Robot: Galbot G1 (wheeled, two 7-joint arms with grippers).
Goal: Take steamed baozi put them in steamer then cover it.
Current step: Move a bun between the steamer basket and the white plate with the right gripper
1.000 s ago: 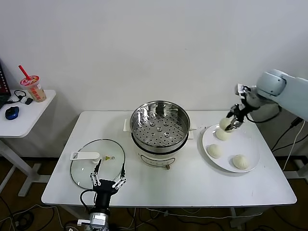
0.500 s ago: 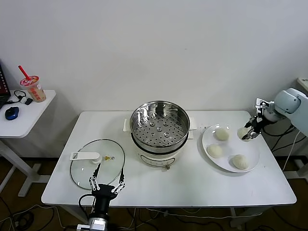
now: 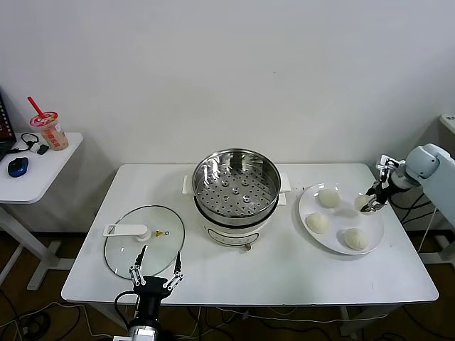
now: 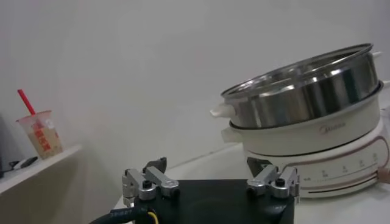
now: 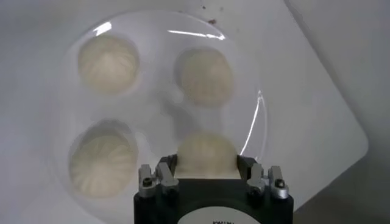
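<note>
The steamer [image 3: 237, 186] stands open mid-table with its perforated tray bare; it also shows in the left wrist view [image 4: 304, 97]. Three baozi [image 3: 328, 197] [image 3: 317, 222] [image 3: 355, 239] lie on the white plate [image 3: 373, 231]. My right gripper [image 3: 370, 202] is shut on the fourth baozi [image 3: 362, 203] at the plate's right side, low over it. In the right wrist view the fingers [image 5: 166, 165] flank that baozi [image 5: 206, 149], with the other three beyond. My left gripper [image 3: 154, 273] is open and empty at the table's front edge [image 4: 207, 165].
The round glass lid [image 3: 144, 240] with a white handle lies flat on the table, left of the steamer and just beyond my left gripper. A side table at far left holds a drink cup [image 3: 50, 130] and a mouse [image 3: 18, 166].
My right gripper has carried the baozi rightward and down, from over the plate's far left part to its right side. My left gripper has drawn back toward the table's front edge.
</note>
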